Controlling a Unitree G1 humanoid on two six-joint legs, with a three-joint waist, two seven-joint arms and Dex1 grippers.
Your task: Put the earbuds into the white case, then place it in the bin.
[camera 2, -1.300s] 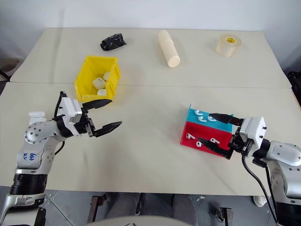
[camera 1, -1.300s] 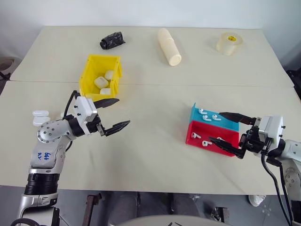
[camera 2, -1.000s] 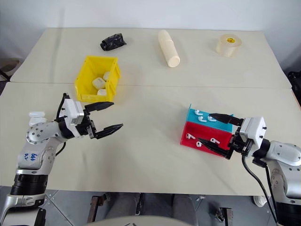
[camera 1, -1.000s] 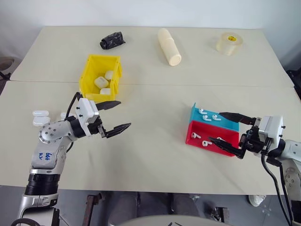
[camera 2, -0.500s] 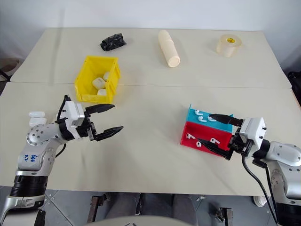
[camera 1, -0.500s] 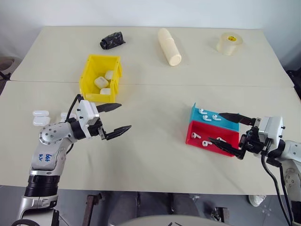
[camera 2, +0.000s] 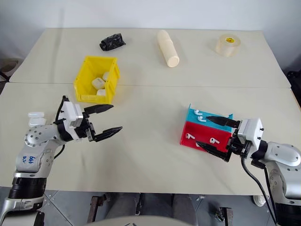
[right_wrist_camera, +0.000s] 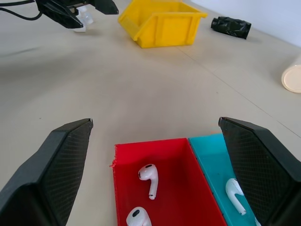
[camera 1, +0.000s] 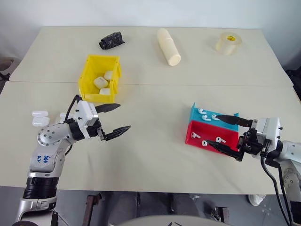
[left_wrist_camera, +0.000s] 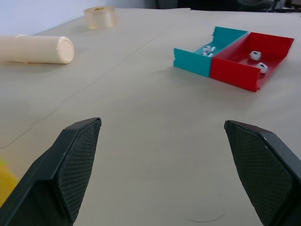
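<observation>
Several white earbuds lie in the red tray (camera 1: 225, 136) and the blue tray (camera 1: 225, 123) at the right; two earbuds (right_wrist_camera: 148, 175) show close up on the red floor. My right gripper (camera 1: 211, 130) is open, its fingers straddling both trays above the earbuds, holding nothing. Two white cases (camera 1: 39, 117) rest at the table's left edge beside my left arm. The yellow bin (camera 1: 88, 70) stands behind them and holds several more white cases. My left gripper (camera 1: 123, 117) is open and empty, hovering just in front of the bin and pointing right.
Along the far side of the table lie a black crumpled object (camera 1: 111, 39), a cream cylinder (camera 1: 169, 46) on its side and a roll of clear tape (camera 1: 229, 43). A seam (camera 1: 188, 85) runs across the tabletop behind the trays.
</observation>
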